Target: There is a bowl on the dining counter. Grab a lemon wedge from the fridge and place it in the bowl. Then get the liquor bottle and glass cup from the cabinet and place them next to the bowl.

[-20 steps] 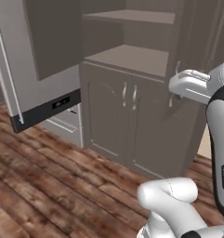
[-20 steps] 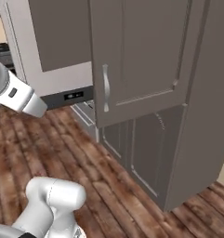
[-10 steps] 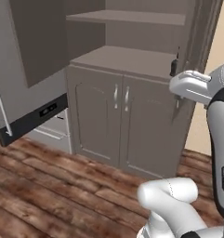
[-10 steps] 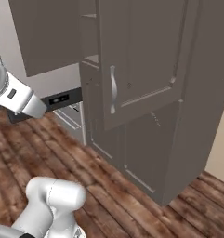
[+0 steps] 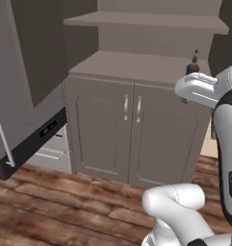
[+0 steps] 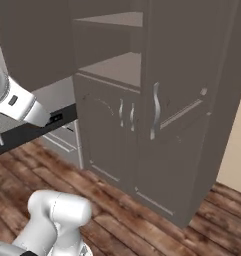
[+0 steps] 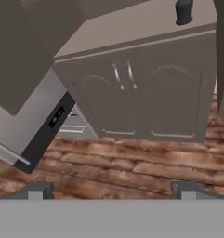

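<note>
Gripper (image 7: pixel 111 188): jaws being held spread, nothing pinched. Bottle (image 7: pixel 183 11) ahead on cabinet (image 7: pixel 146 88) shelf, well apart.

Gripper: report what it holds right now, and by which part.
Nothing is held. In the hand view the gripper is open, its fingertips wide apart over bare floor; the liquor bottle stands untouched on the cabinet shelf.

cabinet (image 5: pixel 136 62): taupe-brown all over, arch-panelled lower doors, slim silver handles
liquor bottle (image 7: pixel 183 11): dark, almost black
fridge (image 5: pixel 21 96): flat grey-beige door, black strip along its bottom edge, silver bar handle
floor (image 5: pixel 64 202): brown wood planks, mottled light and dark
</note>
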Motion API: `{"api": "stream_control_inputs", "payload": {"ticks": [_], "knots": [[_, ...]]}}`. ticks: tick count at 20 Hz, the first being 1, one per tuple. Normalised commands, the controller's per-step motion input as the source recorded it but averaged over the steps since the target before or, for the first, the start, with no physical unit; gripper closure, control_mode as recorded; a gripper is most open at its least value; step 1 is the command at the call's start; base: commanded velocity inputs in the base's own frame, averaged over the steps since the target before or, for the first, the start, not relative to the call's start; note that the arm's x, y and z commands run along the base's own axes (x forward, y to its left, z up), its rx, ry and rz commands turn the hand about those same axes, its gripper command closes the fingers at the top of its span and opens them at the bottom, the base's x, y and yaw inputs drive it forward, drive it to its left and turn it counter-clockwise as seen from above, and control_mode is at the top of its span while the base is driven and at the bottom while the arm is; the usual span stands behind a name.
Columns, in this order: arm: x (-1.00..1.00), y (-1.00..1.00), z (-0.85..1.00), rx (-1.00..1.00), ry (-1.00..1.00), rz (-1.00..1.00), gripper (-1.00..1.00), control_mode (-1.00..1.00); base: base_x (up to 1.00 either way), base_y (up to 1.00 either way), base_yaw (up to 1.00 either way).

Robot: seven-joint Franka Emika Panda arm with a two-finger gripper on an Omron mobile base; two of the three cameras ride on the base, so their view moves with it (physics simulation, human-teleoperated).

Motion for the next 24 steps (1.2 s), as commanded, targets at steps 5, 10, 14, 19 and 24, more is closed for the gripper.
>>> {"api": "stream_control_inputs", "payload": {"ticks": [5, 10, 14, 19, 24], "knots": [[0.00, 0.00, 0.00, 0.00, 0.00, 0.00, -1.00, 1.00, 0.58, 0.26, -0.31], [0.00, 0.00, 0.00, 0.00, 0.00, 0.00, -1.00, 1.00, 0.76, 0.00, -0.28], [0.00, 0.00, 0.00, 0.00, 0.00, 0.00, -1.00, 1.00, 0.82, 0.00, -0.25], [0.00, 0.00, 0.00, 0.00, 0.00, 0.00, -1.00, 1.00, 0.84, 0.02, -0.27], [0.00, 0.00, 0.00, 0.00, 0.00, 0.00, -1.00, 1.00, 0.58, 0.02, -0.33]]}}
